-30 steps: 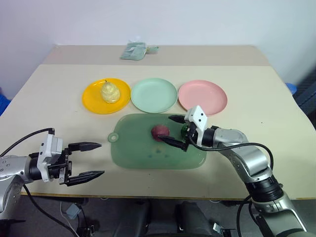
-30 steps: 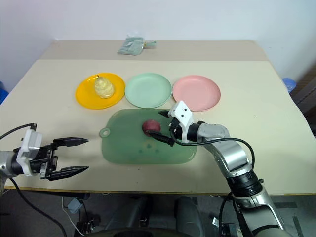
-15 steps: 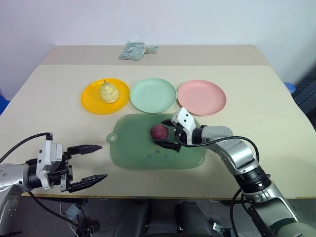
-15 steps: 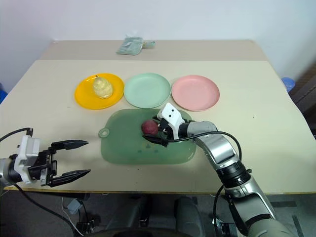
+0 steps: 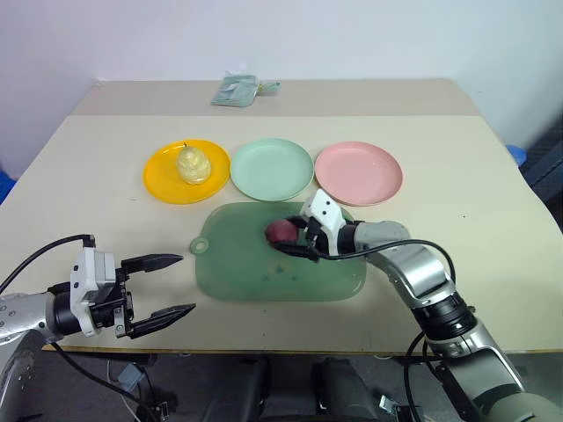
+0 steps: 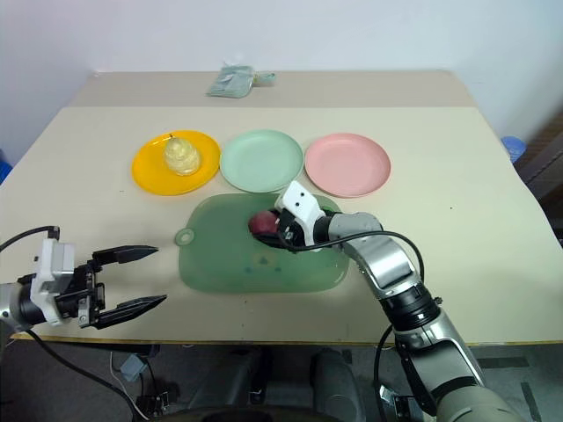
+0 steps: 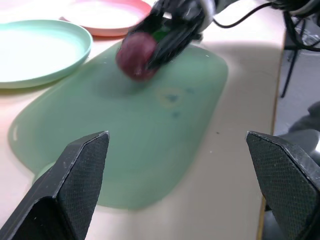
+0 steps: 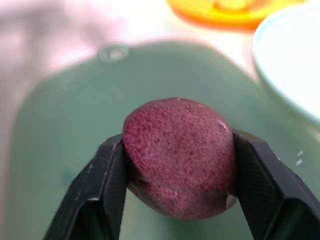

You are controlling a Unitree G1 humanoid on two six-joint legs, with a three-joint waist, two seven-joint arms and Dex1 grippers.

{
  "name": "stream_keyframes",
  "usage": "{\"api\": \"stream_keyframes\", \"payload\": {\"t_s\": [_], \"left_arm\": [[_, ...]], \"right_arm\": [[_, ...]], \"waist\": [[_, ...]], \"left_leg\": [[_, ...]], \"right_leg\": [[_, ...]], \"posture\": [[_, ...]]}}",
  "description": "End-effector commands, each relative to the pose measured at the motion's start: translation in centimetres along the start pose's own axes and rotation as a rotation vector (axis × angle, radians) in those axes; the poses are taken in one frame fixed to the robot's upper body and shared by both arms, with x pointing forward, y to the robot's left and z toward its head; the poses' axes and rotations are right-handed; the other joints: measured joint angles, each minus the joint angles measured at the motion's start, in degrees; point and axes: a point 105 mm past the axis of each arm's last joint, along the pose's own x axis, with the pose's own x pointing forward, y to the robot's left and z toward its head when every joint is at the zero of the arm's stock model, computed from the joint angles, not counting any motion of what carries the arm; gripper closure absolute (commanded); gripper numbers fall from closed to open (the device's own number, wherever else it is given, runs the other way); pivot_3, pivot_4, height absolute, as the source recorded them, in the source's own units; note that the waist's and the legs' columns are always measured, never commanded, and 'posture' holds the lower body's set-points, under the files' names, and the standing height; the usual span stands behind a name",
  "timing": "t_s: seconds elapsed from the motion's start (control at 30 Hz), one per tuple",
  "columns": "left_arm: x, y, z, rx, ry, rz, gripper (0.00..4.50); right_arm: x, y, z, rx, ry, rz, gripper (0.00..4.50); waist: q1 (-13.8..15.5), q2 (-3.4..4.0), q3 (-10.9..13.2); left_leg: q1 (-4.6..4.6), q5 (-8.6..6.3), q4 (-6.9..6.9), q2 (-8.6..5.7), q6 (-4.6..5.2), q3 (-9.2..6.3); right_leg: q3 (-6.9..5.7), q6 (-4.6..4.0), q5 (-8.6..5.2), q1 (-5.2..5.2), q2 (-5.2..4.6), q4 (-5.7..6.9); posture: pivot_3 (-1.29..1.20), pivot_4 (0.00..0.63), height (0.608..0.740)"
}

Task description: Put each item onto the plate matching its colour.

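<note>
My right gripper (image 5: 290, 236) is shut on the dark red ball (image 8: 179, 157), holding it just over the green tray (image 5: 237, 272); its fingers (image 8: 100, 185) press both sides of the ball. A sliver of the green ball (image 7: 161, 34) peeks out behind that gripper. The pale yellow pear (image 5: 194, 164) rests on the orange-yellow plate (image 5: 158, 183). The mint green plate (image 5: 272, 169) and the pink plate (image 5: 358, 173) are bare. My left gripper (image 5: 187, 283) hovers open near the table's front left edge, holding nothing.
The three plates stand in a row just behind the tray. A small greenish packet (image 5: 237, 90) lies at the table's far edge. Bare tabletop spreads left and right of the tray.
My right gripper slid left along the tray to the dark red ball and shut on it. The left gripper stays open in about the same place.
</note>
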Motion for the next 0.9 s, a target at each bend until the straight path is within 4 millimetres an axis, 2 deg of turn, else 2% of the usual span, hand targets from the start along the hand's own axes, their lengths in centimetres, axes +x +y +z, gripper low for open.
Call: {"api": "stream_keyframes", "payload": {"t_s": [0.03,0.13,0.17,0.23,0.3,0.43,0.5,0.63,0.8,0.9], "left_arm": [[0.7,0.1,1.1,0.012,-0.051,0.014,0.0],[1.3,0.2,1.3,-0.003,-0.08,0.032,0.0],[1.7,0.4,1.5,-0.007,-0.096,0.042,0.0],[2.4,0.7,2.0,-0.01,-0.128,0.063,0.0],[2.9,0.9,2.4,-0.006,-0.15,0.074,0.0],[3.4,1.0,2.7,0.003,-0.17,0.088,0.0],[3.3,1.1,2.8,0.008,-0.171,0.096,0.0],[3.0,1.1,3.1,0.018,-0.17,0.111,0.0],[3.0,0.5,3.3,0.016,-0.171,0.123,0.0],[3.0,0.3,3.2,0.009,-0.169,0.129,0.0]], "right_arm": [[-1.9,-0.8,6.4,-0.005,-0.2,-0.025,1.76],[-3.0,-3.9,8.5,-0.007,-0.253,-0.156,1.76],[-3.5,-6.0,8.8,-0.009,-0.255,-0.242,1.76],[-4.3,-9.7,8.4,-0.037,-0.229,-0.39,1.76],[-4.6,-12.5,7.6,-0.038,-0.22,-0.479,1.76],[-4.2,-15.8,5.4,-0.021,-0.227,-0.547,1.76],[-4.0,-16.9,4.2,0.01,-0.221,-0.578,1.76],[-3.4,-17.7,2.0,0.045,-0.167,-0.613,1.76],[-3.4,-17.9,1.8,0.053,-0.183,-0.614,0.06],[-4.0,-17.8,2.2,0.041,-0.209,-0.592,0.06]], "waist": [[0.01,0.02,0.01],[-0.04,0.02,0.01],[-0.05,0.02,0.0],[-0.08,0.02,0.0],[0.08,-0.04,-0.03],[-0.67,-0.02,-0.02],[-1.4,-0.01,-0.01],[-2.27,-0.01,-0.01],[-3.06,-0.01,-0.01],[-2.96,0.02,0.01]], "left_leg": [[0.0,0.0,0.0,0.0,0.0,0.0],[0.0,0.0,-0.01,0.01,0.0,0.0],[0.0,0.0,-0.03,0.0,-0.01,0.0],[0.01,0.01,-0.04,0.0,-0.02,0.02],[0.01,0.03,-0.03,-0.01,-0.04,0.05],[0.01,0.2,-0.07,0.01,-0.32,0.18],[0.0,0.24,-0.21,0.02,-0.36,0.32],[0.02,0.28,-0.49,0.11,-0.41,0.59],[0.03,0.29,-0.56,0.13,-0.43,0.62],[0.03,0.29,-0.56,0.13,-0.43,0.63]], "right_leg": [[0.0,0.0,0.0,0.0,0.0,0.0],[0.0,-0.01,0.01,-0.02,0.01,0.01],[0.0,-0.01,0.01,-0.03,0.01,0.0],[0.0,-0.01,0.01,-0.02,0.0,0.0],[0.0,-0.02,0.02,-0.02,0.0,0.01],[0.06,-0.02,0.02,-0.05,-0.01,0.02],[0.17,-0.01,0.02,0.03,-0.02,0.06],[0.25,-0.02,0.03,-0.18,-0.03,0.07],[0.29,-0.03,0.03,-0.23,-0.03,0.06],[0.3,-0.03,0.03,-0.24,-0.02,0.07]], "posture": [[0.0,0.15,0.74],[0.0,0.15,0.74],[0.0,0.15,0.74],[0.0,0.15,0.74],[0.0,0.15,0.74],[0.0,0.15,0.74],[0.0,0.15,0.74],[0.0,0.15,0.74],[0.0,0.15,0.74],[0.0,0.15,0.74]]}}
